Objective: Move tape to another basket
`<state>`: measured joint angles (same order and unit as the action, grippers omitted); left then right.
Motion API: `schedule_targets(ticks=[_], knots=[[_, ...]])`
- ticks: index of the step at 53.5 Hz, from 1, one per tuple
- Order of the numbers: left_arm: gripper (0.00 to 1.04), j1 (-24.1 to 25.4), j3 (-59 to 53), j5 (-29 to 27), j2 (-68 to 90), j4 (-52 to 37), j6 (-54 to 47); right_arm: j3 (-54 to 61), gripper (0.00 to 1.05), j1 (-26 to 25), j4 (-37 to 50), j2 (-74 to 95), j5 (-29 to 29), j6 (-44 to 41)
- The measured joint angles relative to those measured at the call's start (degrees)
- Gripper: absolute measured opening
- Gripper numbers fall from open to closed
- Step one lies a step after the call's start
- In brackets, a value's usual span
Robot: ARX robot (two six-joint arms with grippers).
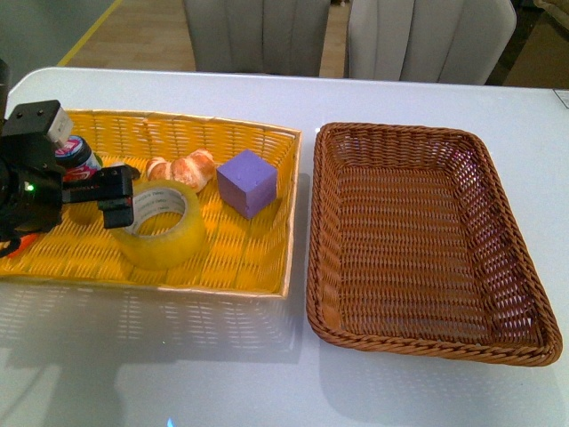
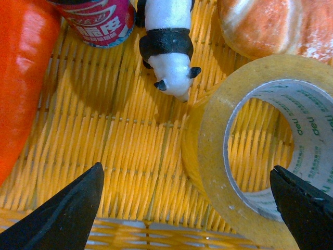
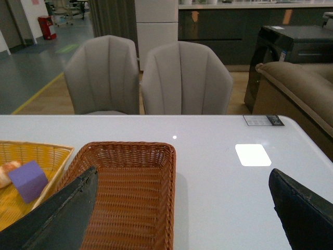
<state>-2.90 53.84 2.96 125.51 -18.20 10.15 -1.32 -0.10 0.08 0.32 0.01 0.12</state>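
Tape [image 1: 162, 224] not moved: lies in yellow tray [image 1: 240, 253], near wall between the jaws of wide-spread left gripper [image 2: 186, 169], ungripped; brown basket [image 1: 427, 222] well apart. Grasp, carry, release remain.

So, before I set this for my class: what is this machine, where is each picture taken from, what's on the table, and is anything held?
It is a robot with two arms, each ending in a two-fingered gripper. The front picture comes from a camera on its body; the other two come from cameras on its wrists, so the dark wedges there are gripper fingers. On the white table sit a yellow tray and an empty brown basket. The tray holds a roll of yellow tape, a purple cube, a bread roll, a toy panda, a red can and something orange. The left gripper hangs open at the tape, not gripping it. The right gripper is open above the table and holds nothing.
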Motion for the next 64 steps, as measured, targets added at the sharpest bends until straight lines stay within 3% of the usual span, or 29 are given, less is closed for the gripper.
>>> schedule_targets(ticks=[30,56,64], knots=[[0.96,-1.16,8.61,-1.55,9.55,1.09,0.0,0.0,0.96,0.0,0.0,0.0,0.0,0.0],[0.19,-2.23,8.04,-2.86,7.78,1.42,-2.05,0.0,0.96,0.0,0.0,0.0,0.0,0.0],[0.16,-2.4,2.58,-4.94,1.36,-0.57,-5.2,0.0,0.96,0.0,0.0,0.0,0.0,0.0]])
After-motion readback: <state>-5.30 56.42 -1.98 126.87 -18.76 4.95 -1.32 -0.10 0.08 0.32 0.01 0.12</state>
